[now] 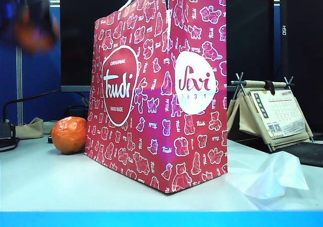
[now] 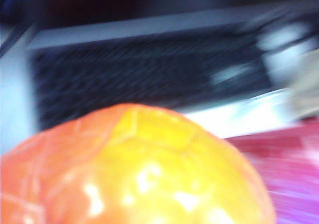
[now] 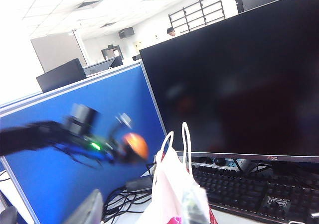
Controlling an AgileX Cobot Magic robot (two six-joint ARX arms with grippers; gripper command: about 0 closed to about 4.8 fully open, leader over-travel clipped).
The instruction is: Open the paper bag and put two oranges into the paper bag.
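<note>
Paper bag (image 1: 161, 101), tall and red with white bears, stands upright in the middle of the tabletop (image 1: 45, 186), and its top reaches above the exterior view. It looks light and thin, so I judge it can tip or crumple under a push; the stiffer upper edge or the white handles (image 3: 175, 144) are the better places to take hold. In the right wrist view the handles and a pale edge of the bag lie very near the camera. The right gripper itself I cannot see clearly there, so I cannot tell if its fingers are wide, narrow or holding the bag edge.

Behind the bag there is a dark monitor (image 3: 234, 79) with a black keyboard (image 3: 249, 189) before it, and at the right a small desk calendar (image 1: 277, 113). A crumpled white sheet (image 1: 272, 174) lies on the tabletop near the bag's right corner.

The left gripper (image 3: 130, 145) is high at the far left, well above the tabletop and left of the bag's mouth, and its fingers hold one orange (image 2: 134, 174); the picture is blurred. This fruit has glossy, wrinkled skin, and I judge it firm but a little slippery, best held around its widest part.

The second orange (image 1: 69, 134) rests on the tabletop just beside the bag's left side, not yet picked up.
</note>
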